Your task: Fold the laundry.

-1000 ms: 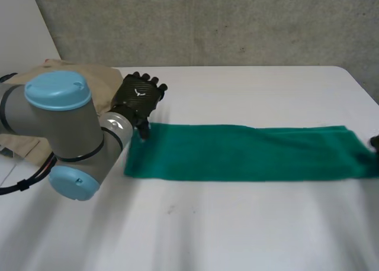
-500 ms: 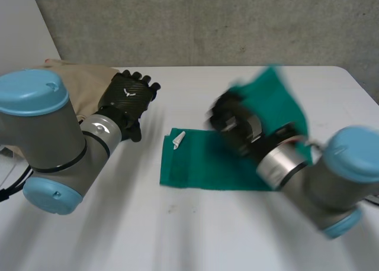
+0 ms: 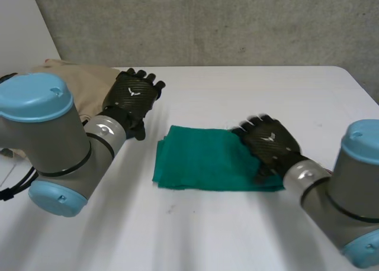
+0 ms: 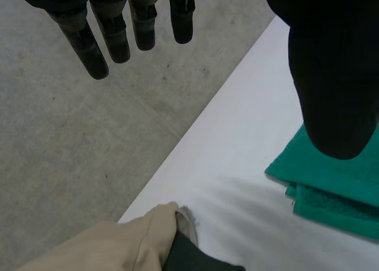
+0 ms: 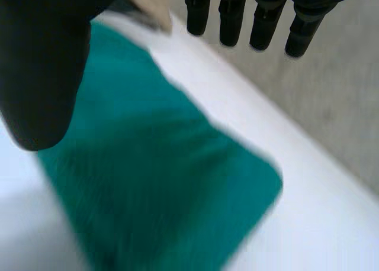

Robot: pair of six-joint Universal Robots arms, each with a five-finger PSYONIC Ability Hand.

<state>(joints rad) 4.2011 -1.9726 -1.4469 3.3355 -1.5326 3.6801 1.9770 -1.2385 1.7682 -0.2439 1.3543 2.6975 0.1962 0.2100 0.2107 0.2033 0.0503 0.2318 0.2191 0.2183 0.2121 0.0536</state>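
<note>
Green towel (image 3: 204,164) lies folded on the surface (image 3: 237,93). It looks soft, light and floppy, so pinch a corner or the doubled edge. Right robot hand (image 3: 271,144) is over its right end, fingers straight, gripping nothing. Left robot hand (image 3: 133,96) is empty, fingers apart, near beige garment (image 3: 77,81).

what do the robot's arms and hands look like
The left arm and right arm are thick grey tubes with round light-blue caps and a silver wrist ring. The left robot hand and right robot hand are black, with a woven carbon look and a small white mark on the back.
</note>
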